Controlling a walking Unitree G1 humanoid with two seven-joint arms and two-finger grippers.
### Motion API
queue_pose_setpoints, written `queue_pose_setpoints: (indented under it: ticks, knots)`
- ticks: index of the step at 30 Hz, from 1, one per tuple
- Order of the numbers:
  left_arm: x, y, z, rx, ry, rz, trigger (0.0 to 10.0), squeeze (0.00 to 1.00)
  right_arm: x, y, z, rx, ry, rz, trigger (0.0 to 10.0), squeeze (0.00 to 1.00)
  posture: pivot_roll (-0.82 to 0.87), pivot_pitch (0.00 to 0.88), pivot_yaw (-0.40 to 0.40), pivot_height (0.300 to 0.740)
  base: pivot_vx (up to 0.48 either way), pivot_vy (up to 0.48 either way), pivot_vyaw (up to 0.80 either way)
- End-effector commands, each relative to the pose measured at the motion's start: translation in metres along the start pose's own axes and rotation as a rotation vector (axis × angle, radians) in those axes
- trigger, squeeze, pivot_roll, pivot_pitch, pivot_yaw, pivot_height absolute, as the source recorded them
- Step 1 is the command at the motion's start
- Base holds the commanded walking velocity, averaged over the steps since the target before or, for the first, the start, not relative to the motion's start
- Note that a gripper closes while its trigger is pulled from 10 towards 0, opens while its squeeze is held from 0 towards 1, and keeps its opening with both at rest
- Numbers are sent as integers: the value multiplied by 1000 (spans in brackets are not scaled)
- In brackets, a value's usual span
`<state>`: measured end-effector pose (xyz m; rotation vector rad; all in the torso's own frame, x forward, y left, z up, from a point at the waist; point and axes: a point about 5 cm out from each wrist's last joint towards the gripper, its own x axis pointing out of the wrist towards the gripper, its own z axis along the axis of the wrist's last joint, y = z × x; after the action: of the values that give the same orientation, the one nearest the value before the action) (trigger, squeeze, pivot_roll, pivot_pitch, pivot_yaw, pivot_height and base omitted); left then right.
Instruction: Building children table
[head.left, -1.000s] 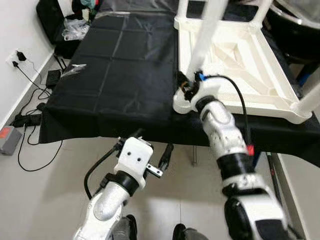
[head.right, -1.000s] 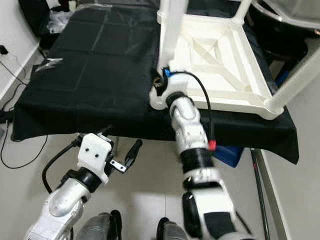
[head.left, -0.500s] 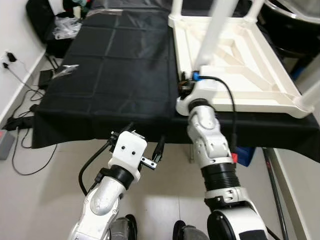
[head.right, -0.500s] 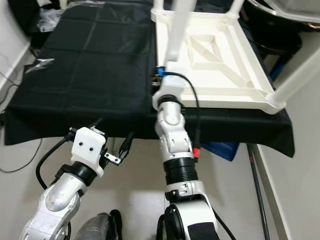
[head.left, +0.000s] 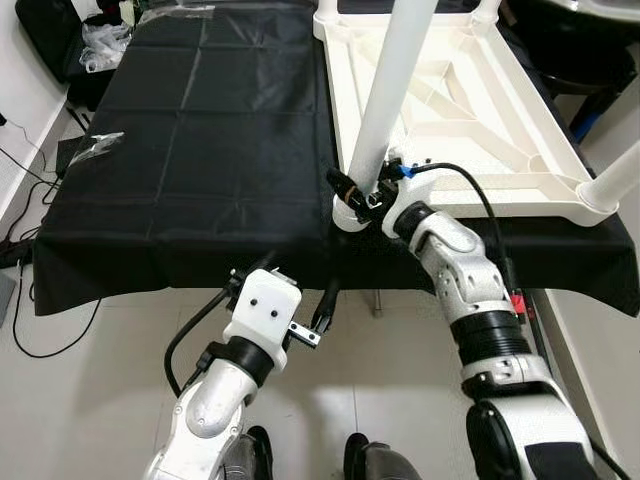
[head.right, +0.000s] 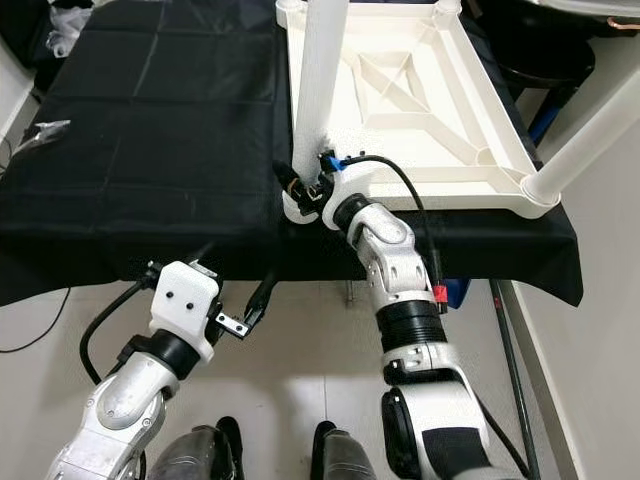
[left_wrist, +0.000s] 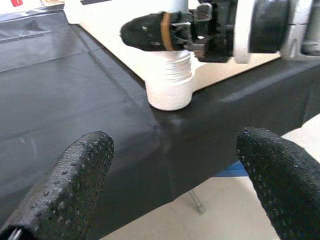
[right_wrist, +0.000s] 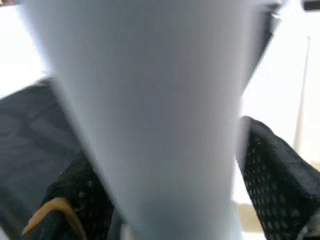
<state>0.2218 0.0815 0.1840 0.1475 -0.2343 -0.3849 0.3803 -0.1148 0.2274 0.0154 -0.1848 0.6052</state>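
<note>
An upside-down white plastic children's table top lies on a work table covered in black cloth, filling the upper right of the head-camera frame. A white table leg stands upright in the corner socket nearest the camera, at the centre of the frame. The right gripper sits at the base of this leg, its two black fingers open on either side of it, just above the socket. Another white leg rises at the right edge. The left gripper hangs below the cloth's front edge, lower centre, over the pale tiled floor, its fingers spread apart and holding nothing. A crumpled clear plastic wrapper lies on the cloth at the left.
</note>
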Motion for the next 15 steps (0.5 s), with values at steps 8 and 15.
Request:
queue_pose_setpoints:
  ticks: [8, 15]
  knots:
    - [0, -5, 3, -13, -12, -32, 10000, 0, 19, 11, 22, 11, -60, 262, 10000, 0, 195, 246, -70, 740, 0, 0, 0]
    - [-2, -4, 3, -8, -10, -25, 10000, 0, 29, 21, 21, -5, -26, 361, 10000, 0, 202, 245, -75, 740, 0, 0, 0]
